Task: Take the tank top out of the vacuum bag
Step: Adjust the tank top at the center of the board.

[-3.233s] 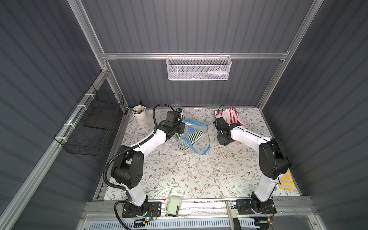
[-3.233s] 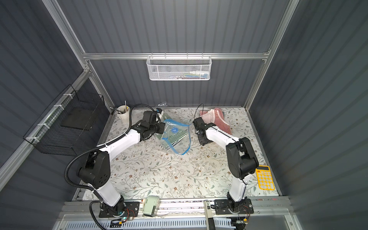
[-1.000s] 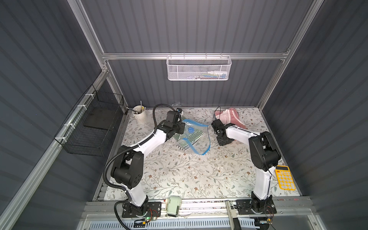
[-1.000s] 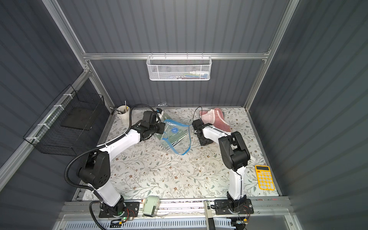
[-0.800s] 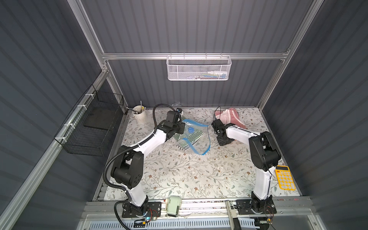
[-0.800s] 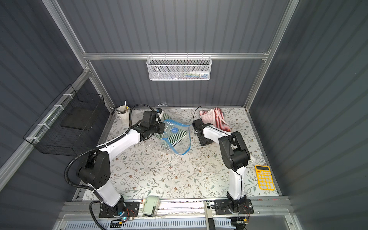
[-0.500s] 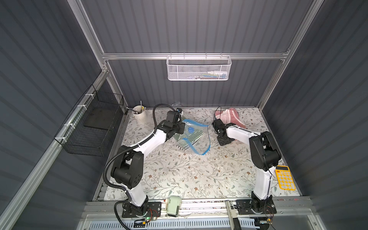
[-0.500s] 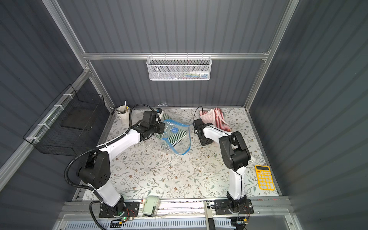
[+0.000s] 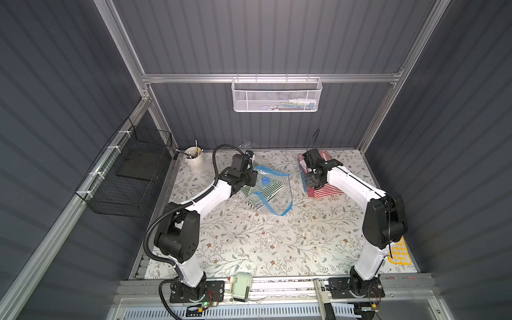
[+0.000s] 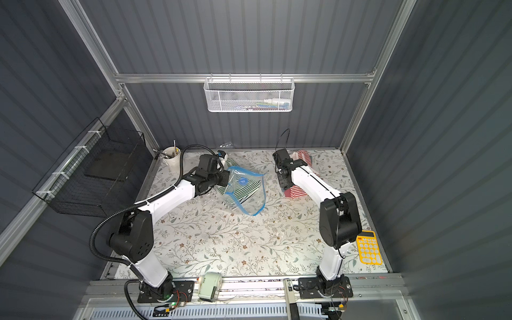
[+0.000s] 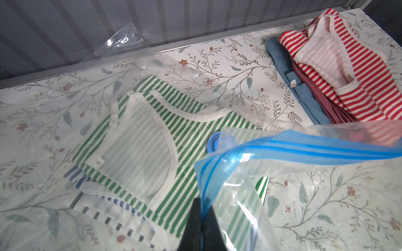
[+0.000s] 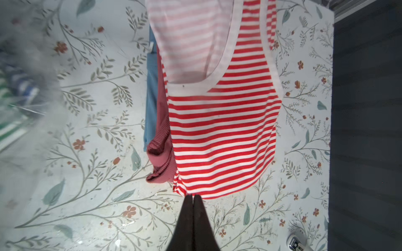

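The vacuum bag (image 9: 277, 198) (image 10: 250, 201), clear with a blue zip strip (image 11: 304, 150) and a round blue valve cap (image 9: 265, 181), lies at the back middle of the table. A green-and-white striped tank top (image 11: 152, 134) lies inside it, over a blue-striped garment. My left gripper (image 11: 201, 202) (image 9: 253, 178) is shut on the bag's blue-edged rim and holds it lifted. My right gripper (image 12: 193, 196) (image 9: 310, 182) is shut, its tips at the hem of a red-striped tank top (image 12: 221, 130) lying outside the bag. Whether they pinch the hem I cannot tell.
The red-striped top lies on a blue garment (image 12: 151, 102) and a maroon one (image 12: 161, 152) at the back right. A white cup (image 9: 194, 162) stands back left. A black wire basket (image 9: 130, 177) hangs on the left wall. A yellow calculator (image 10: 368, 248) lies front right.
The right arm's elbow has swung out to the right and now covers part of the calculator; its gripper stays by the red-striped top. The left arm and the bag have not moved.
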